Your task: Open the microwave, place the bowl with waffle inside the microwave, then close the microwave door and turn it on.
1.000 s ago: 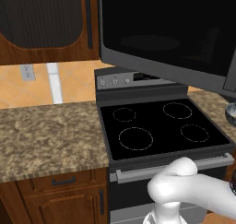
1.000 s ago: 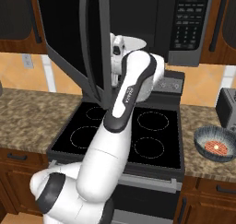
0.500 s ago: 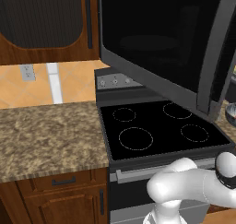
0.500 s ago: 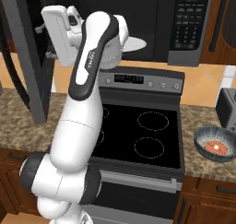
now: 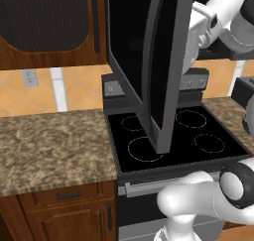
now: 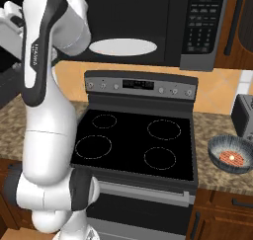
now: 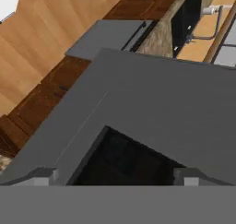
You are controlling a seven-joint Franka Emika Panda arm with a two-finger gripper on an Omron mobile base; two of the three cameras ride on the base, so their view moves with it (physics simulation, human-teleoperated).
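Note:
The microwave (image 6: 148, 21) hangs above the stove with its cavity open, and a white turntable plate (image 6: 123, 47) lies inside. The microwave door (image 5: 149, 61) stands swung far out, edge-on in the left base view. My white hand (image 5: 201, 24) is right behind the door's upper part. In the hand view my gripper (image 7: 116, 176) is open, its fingertips (image 7: 46, 176) spread wide just short of the door's grey frame (image 7: 152, 94) and dark glass. The bowl (image 6: 231, 155), grey with a waffle in it, sits on the counter to the right of the stove.
The black four-ring stove (image 6: 133, 140) lies under the microwave. A dark toaster (image 6: 244, 114) stands behind the bowl. A speckled counter (image 5: 49, 146) runs left of the stove under a wooden cabinet (image 5: 49, 27). The open door overhangs the stove's left side.
The microwave door has swung from partly open to wide open. My arm swept left with it, and the hand now sits high at the door.

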